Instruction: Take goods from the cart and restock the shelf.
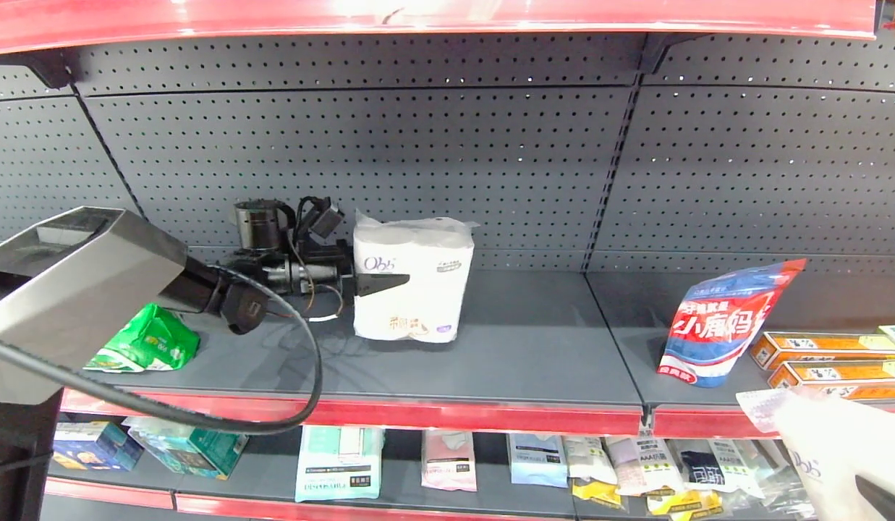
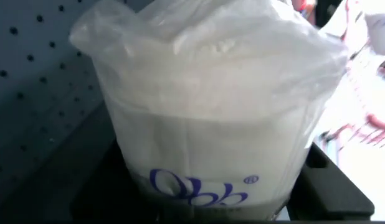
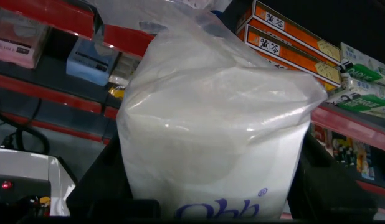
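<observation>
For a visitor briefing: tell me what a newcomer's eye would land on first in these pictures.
The white roll pack stands out, upright on the dark middle shelf with the left gripper shut on it. A second white pack sits in the right gripper, low at the robot's right before the shelf's red edge. A blue-and-red pouch stands tilted in the right-hand bay.
</observation>
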### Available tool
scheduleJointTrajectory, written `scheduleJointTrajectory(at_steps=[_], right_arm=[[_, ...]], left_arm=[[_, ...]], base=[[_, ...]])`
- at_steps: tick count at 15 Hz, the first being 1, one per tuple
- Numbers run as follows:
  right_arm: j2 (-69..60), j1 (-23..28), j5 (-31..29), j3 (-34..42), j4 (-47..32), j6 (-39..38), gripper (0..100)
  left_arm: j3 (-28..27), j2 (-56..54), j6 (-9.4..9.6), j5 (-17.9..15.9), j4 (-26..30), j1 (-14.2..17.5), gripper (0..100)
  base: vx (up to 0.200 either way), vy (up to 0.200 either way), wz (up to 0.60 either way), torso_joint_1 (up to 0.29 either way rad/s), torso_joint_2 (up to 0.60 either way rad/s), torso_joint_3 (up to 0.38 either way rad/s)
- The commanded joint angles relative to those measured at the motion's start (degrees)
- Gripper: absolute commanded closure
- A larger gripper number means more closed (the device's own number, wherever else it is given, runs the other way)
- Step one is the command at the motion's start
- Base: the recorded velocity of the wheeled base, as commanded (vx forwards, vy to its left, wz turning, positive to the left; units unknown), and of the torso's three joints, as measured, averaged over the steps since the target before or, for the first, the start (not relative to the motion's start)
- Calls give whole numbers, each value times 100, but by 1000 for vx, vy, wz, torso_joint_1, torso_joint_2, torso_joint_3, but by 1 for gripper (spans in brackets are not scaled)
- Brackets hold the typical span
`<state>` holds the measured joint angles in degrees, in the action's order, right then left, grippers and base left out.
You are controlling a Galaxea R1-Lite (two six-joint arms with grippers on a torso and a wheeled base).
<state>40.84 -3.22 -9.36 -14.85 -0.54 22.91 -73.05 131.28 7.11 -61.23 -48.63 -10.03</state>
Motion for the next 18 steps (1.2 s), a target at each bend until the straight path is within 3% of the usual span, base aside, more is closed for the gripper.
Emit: scheduleJointTrajectory(at_steps=[1, 3, 4, 11, 18], right_arm=[[-6, -3, -4, -9, 1, 3, 100], [-6, -12, -13, -36, 1, 12, 100], [-6, -12, -13, -53, 1, 12, 100], [12, -12, -31, -53, 1, 30, 100], [21, -12, -39, -71, -8, 38, 100]], left_arm=[[634, -349, -465, 24, -789, 1, 100], [1091, -410, -904, 33, -1606, 19, 100], [1302, -401, -974, 33, -1957, 28, 100], [2277, -410, -966, 24, -3170, 177, 100], [2655, -287, -843, -47, -3425, 344, 100]], base=[[0, 0, 0, 0, 0, 0], [0, 0, 0, 0, 0, 0], [0, 0, 0, 0, 0, 0], [0, 0, 0, 0, 0, 0], [0, 0, 0, 0, 0, 0]])
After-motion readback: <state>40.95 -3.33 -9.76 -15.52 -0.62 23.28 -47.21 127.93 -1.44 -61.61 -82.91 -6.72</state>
